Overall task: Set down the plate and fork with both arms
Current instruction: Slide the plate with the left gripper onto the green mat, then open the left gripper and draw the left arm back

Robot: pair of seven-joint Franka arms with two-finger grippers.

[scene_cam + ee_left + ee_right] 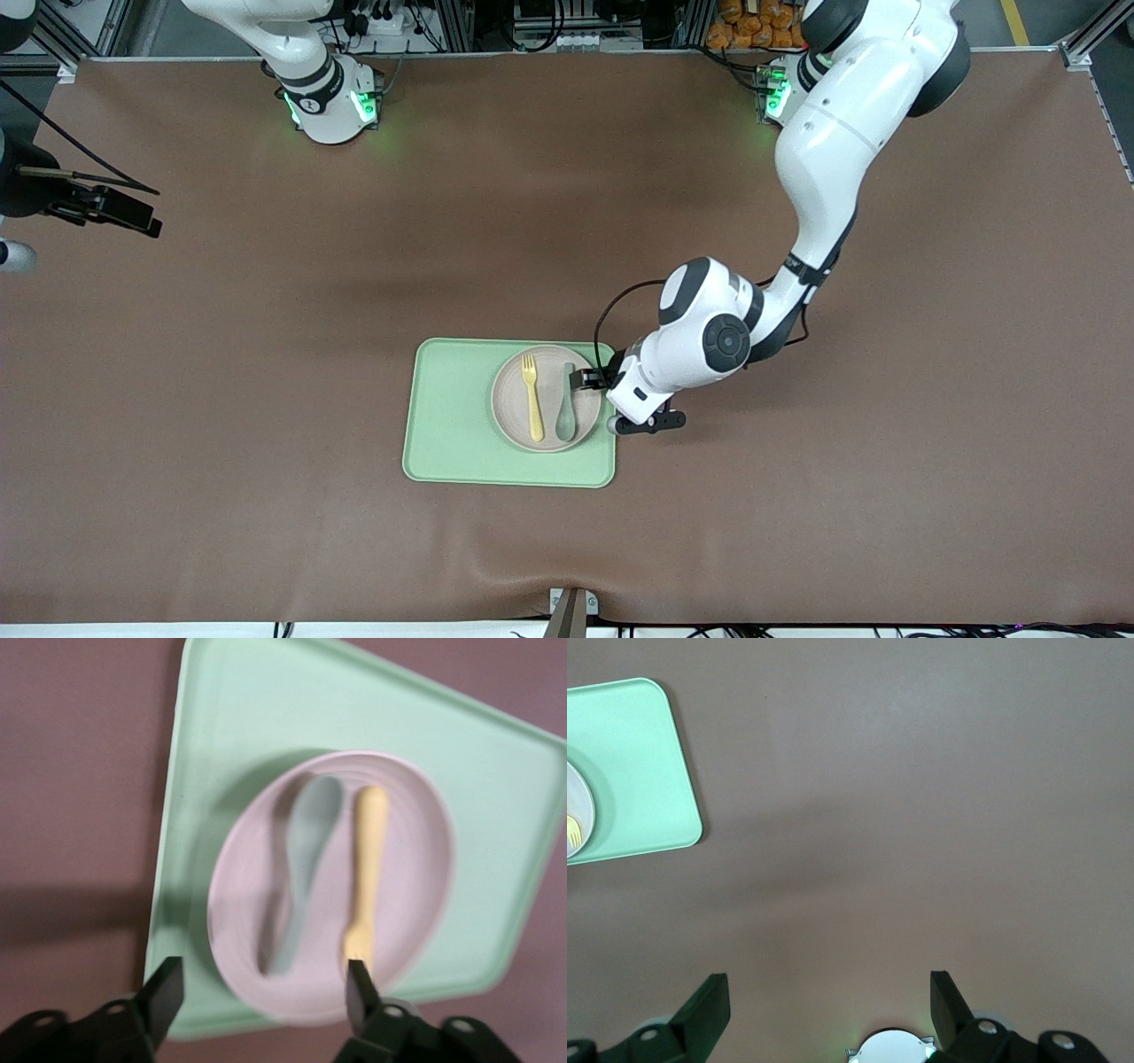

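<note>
Green tray (452, 425) lies flat on the brown desk (221, 354); on it the plate (509, 412), looking light, stiff and slick-rimmed, best pinched at its raised rim. The fork (533, 399) lies in the plate beside a grey-green spoon (566, 408), thin and light, likely to skid, so take it across the handle. Left hand (264, 999) hangs over the plate's edge, jaws spread, holding nothing; right hand (830, 1008) waits open over bare desk.

Yellow fork (532, 396) lies flat on beige plate (509, 412).
</note>
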